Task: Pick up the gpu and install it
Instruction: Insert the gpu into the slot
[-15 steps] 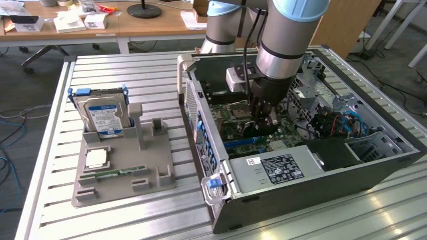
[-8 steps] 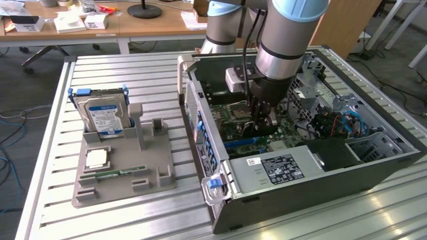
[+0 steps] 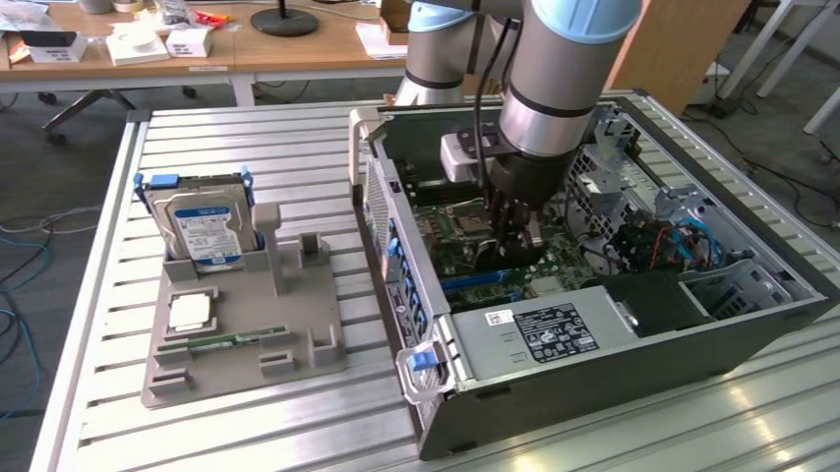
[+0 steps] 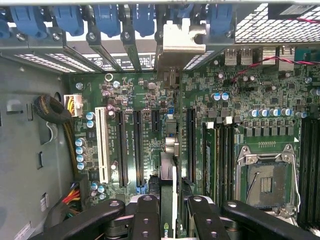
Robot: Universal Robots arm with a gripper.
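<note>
Thin dark gpu (image 4: 169, 175) (grey bracket (image 4: 177, 42) end) stands edge-on; hand (image 4: 170, 212) grips it.

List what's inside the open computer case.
A motherboard with an empty CPU socket, a power supply, and the pincer gripping the gpu edge-on over the expansion slots. The slot beneath the card is covered.

Slatted metal desk (image 3: 223, 138), foreground. Wooden desk (image 3: 302, 59) behind, bearing white boxes (image 3: 138, 44). Grey floor (image 3: 66, 177) with loose cables (image 3: 27, 231).
</note>
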